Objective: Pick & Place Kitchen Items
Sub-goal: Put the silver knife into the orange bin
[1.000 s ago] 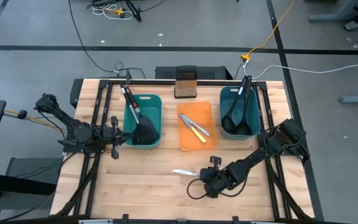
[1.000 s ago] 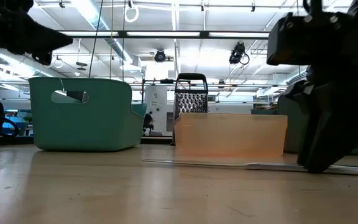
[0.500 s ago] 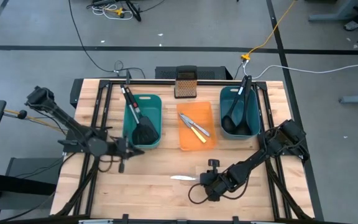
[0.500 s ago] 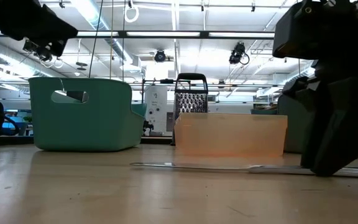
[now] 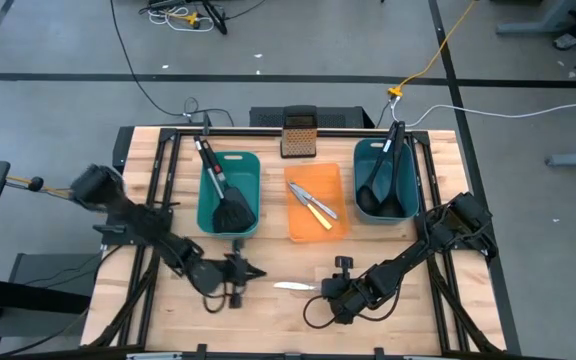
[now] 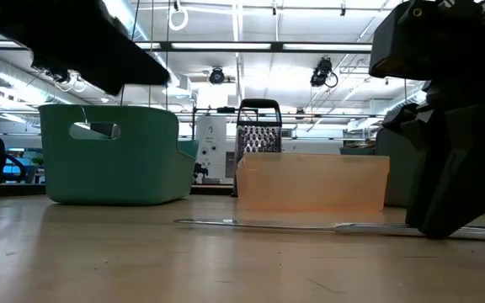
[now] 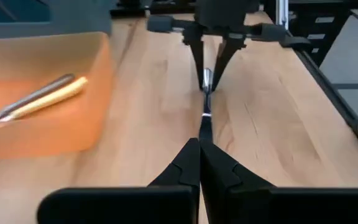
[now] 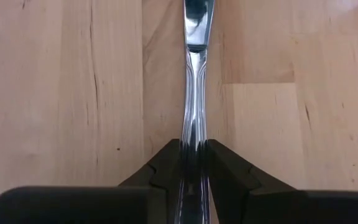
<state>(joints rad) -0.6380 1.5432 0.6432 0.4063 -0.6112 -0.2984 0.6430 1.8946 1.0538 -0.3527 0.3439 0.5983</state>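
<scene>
A slim silver table knife (image 5: 294,286) lies on the wood near the table's front middle, blade toward the left, with my right gripper (image 5: 333,291) shut on it. My left gripper (image 5: 256,272), shut and empty, hangs just left of the blade tip (image 7: 203,122), pointing at it. Another silver knife and a yellow-handled knife (image 5: 314,211) lie in the orange tray (image 5: 301,231). Black spatulas (image 5: 230,210) rest in the left teal bin (image 5: 251,170), handles over its far rim. Black ladles (image 5: 387,185) rest in the right teal bin (image 5: 367,160). My right gripper pinches the knife's handle (image 8: 192,138) between its two fingers, one on each long edge. The fingers slant down from the table's right and lie along the knife. The knife lies level along the tabletop (image 6: 259,224), its blade (image 8: 197,18) pointing away from the gripper.
A dark box grater (image 5: 299,133) stands at the far edge behind the tray. Bare wood (image 5: 268,325) stretches along the near edge in front of both grippers. Black frame rails (image 5: 158,170) run down both sides of the table.
My left arm has swung out from beside the left teal bin toward the near middle of the table, tipping forward, and its shut gripper now points at the knife's blade tip. The blade end has shifted a little toward the near edge.
</scene>
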